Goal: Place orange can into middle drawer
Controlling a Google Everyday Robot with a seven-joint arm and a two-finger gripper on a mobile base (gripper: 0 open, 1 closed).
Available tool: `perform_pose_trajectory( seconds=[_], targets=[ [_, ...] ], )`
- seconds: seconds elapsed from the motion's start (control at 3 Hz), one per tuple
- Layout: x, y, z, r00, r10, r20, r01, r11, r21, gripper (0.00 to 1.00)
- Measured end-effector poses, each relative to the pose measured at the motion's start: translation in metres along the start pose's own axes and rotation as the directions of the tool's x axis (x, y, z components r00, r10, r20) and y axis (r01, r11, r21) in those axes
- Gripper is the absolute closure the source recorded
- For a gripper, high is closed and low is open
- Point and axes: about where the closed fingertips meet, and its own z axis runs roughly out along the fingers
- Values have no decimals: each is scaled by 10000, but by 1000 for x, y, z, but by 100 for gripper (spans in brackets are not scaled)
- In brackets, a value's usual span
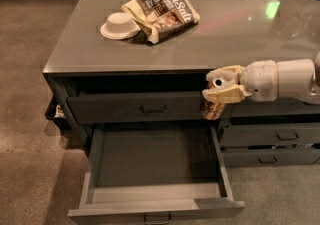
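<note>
Golden-orange and brown is all you get of the orange can. Only its lower body shows below the tan fingers of your pincer, which is clamped round the can's top and hides the rim. The can hangs in the air in front of the right end of the top drawer, over the right rear corner of the middle drawer. You cannot tell whether it brushes the top drawer's face. The white arm runs off the right edge. The middle drawer's bar handle is clipped by the bottom edge. A dark object by the cabinet's left side is too dim to name.

The middle drawer is pulled well out, and its whole flat dark grey bottom is in plain sight. The top drawer stands slightly out, with its inside lost in shadow. Further drawers are stacked to the right. On the counter a "Sea Salt" snack bag lies just beside an upturned white bowl, both well apart from the pincer.

Your can sits just below the counter's front edge, near the middle drawer's right wall. The drawer's width opens to its left, and bare concrete floor lies beyond the cabinet.
</note>
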Motion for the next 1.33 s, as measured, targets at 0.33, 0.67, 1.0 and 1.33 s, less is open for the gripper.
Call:
perform_pose_trajectory(
  seconds=[0.33, 0.67, 1.0, 1.33],
  targets=[
    [15, 12, 15, 9995, 127, 275, -122, 9998, -169, 100],
    [49, 36, 47, 9955, 555, 772, -534, 9982, -288, 100],
    [90, 64, 91, 9911, 944, 940, -907, 9950, -424, 100],
    [129, 86, 133, 9856, 1430, 904, -1421, 9897, -161, 100]
  ],
)
